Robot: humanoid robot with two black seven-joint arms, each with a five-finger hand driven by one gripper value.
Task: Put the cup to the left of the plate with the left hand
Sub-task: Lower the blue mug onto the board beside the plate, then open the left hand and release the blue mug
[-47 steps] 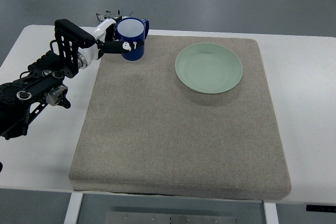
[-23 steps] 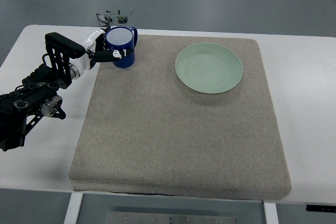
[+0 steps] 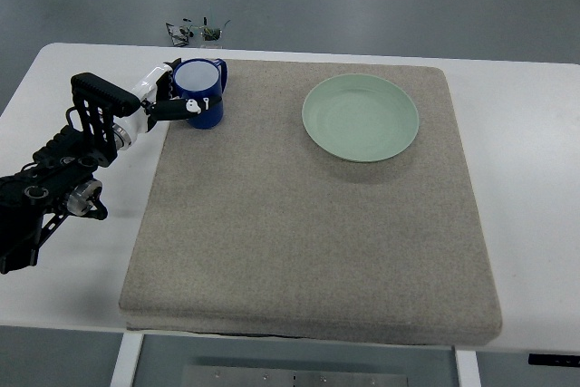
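A dark blue cup (image 3: 202, 95) with a white inside sits at the far left corner of the grey mat (image 3: 308, 215), its handle pointing to the right. My left hand (image 3: 172, 100) is shut on the cup from its left side, a white and black thumb lying across the cup's front. The black left arm comes in from the picture's lower left. A pale green plate (image 3: 361, 118) rests on the mat's far right part, well apart from the cup. The right arm does not show.
The mat lies on a white table (image 3: 517, 178). A small dark cluttered object (image 3: 195, 31) sits on the floor beyond the table's far edge, just behind the cup.
My left hand has carried the cup leftward and slightly toward me, from about the mat's far edge near the middle-left to its far left corner. The plate has stayed put.
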